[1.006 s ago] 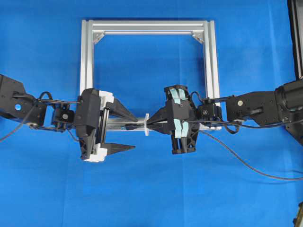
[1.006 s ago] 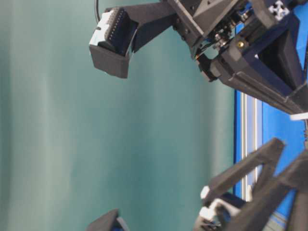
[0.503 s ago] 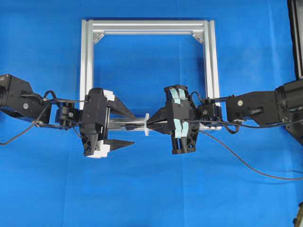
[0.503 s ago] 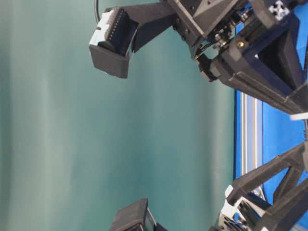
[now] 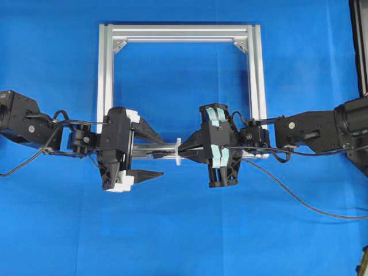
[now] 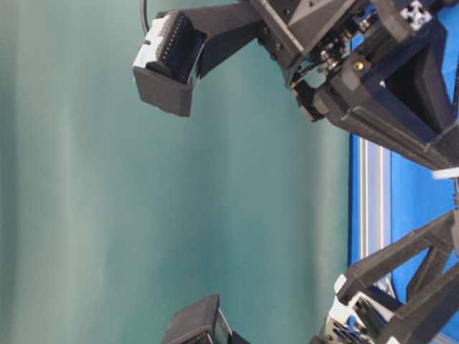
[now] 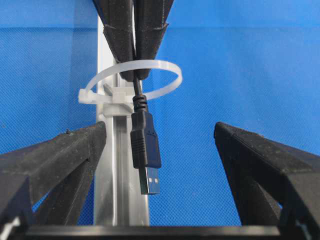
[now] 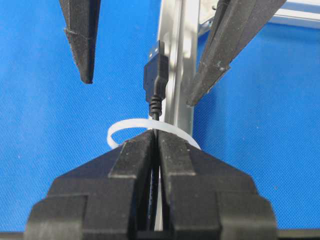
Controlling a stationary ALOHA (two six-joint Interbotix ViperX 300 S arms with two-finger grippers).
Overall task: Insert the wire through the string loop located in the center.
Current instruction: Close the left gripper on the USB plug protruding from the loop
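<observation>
The right gripper [image 8: 156,137] is clenched on the wire [image 7: 145,145], pinching the thin black cable just behind the plug. The cable runs through the string loop [image 7: 131,82], so the plug with its metal tip hangs on the far side of the ring, toward the left gripper [image 5: 150,155]. That gripper is spread wide and grasps nothing; its fingers [image 7: 55,160] stand either side of the plug, apart from it. The loop is fixed across the near bar of the frame [image 5: 105,69], which lies on the blue cloth [image 5: 184,241]. From overhead the plug itself shows as a dark shape between the two grippers, and the loop's white edge shows beside it. The table-level view is sideways and shows mostly arm parts; wire and loop cannot be made out in it. Since a second ago the left arm has shifted toward the loop, its jaws as wide as before; the right arm has stayed put.
</observation>
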